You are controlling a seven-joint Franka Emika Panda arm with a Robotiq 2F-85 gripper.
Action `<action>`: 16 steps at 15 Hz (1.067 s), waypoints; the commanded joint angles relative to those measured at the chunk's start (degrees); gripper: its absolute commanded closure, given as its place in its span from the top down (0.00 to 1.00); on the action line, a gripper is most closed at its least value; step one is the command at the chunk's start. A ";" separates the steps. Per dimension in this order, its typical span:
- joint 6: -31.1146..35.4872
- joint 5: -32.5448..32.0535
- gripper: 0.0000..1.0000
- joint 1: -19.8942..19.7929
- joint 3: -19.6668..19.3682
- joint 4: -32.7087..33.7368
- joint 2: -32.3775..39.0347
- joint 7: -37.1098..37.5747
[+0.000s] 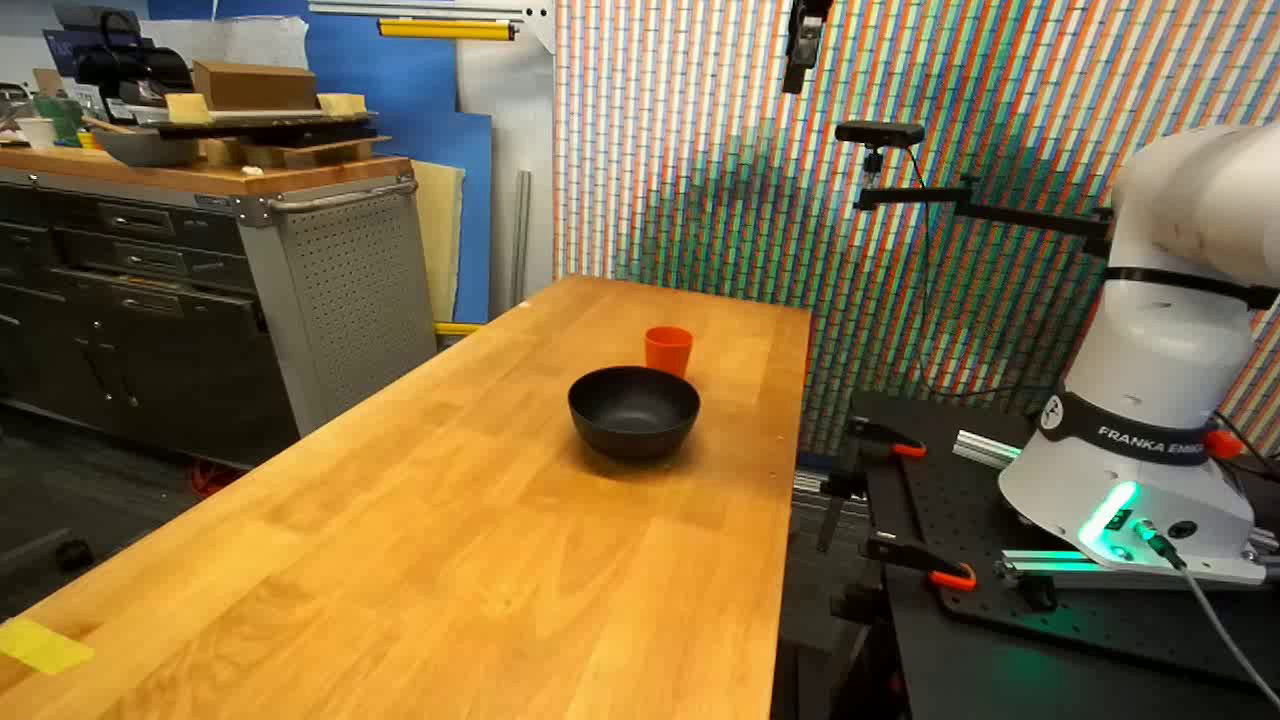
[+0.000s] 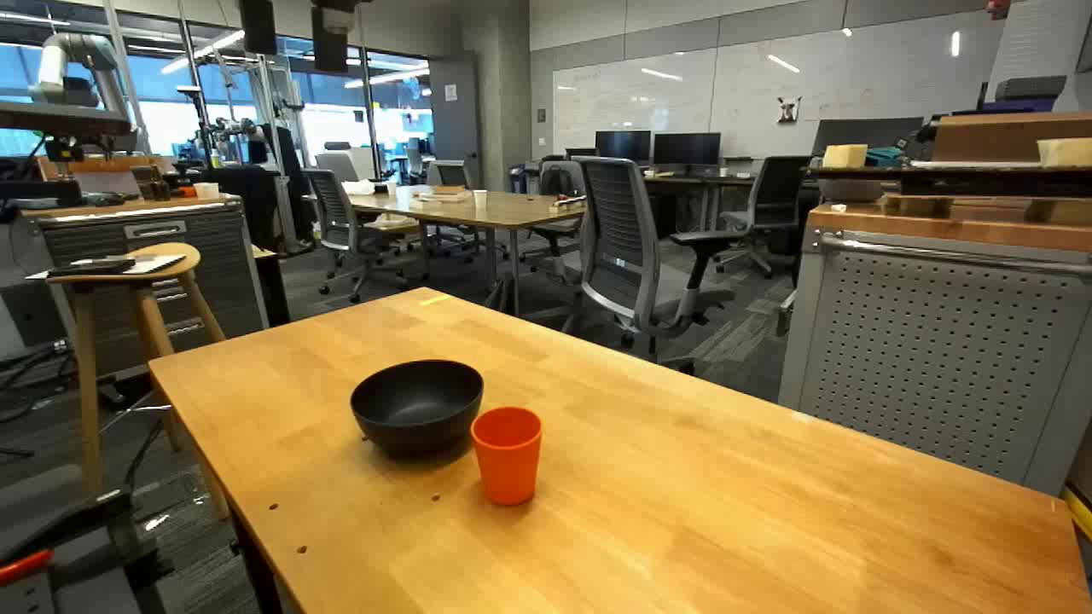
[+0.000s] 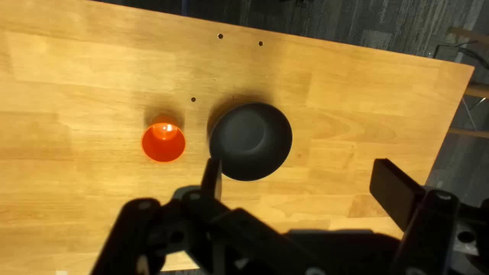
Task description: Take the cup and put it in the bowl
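The small red-orange cup [image 1: 668, 350] stands upright on the wooden table, close beside the black bowl [image 1: 634, 415]. In an exterior view the bowl partly covers the cup's base; in another exterior view the cup [image 2: 508, 460] stands in front of the bowl [image 2: 414, 409]. In the wrist view the cup [image 3: 163, 147] is left of the bowl [image 3: 254, 141], with a gap of bare wood between them. Both look empty. My gripper [image 3: 298, 168] is open with nothing between its fingers, high above the table. One fingertip overlaps the bowl's lower left rim in the picture. Its fingers show at the top of both exterior views.
The wooden table [image 2: 725, 477] has a few small holes and yellow tape [image 1: 45, 645] near one end. The robot base [image 1: 1130, 470] stands on a black bench alongside. A grey cabinet [image 1: 350, 270] and office chairs [image 2: 631, 247] stand beyond the table.
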 commanded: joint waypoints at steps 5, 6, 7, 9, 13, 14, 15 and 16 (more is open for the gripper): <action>-0.14 0.66 1.00 -1.66 1.25 0.58 0.08 -0.67; -0.14 0.66 1.00 -1.66 1.26 0.58 0.08 -0.67; -0.04 -0.84 1.00 -1.78 2.39 1.28 1.26 0.55; 1.88 -3.81 1.00 -2.16 4.47 2.52 4.52 3.60; 6.14 -9.06 1.00 -2.85 6.65 4.75 14.30 8.47; 7.43 -9.51 1.00 -3.03 6.70 5.09 16.99 9.22; 8.60 -9.61 1.00 -3.20 6.56 5.52 19.71 9.39; 10.25 -9.75 1.00 -3.45 6.43 5.85 22.38 9.58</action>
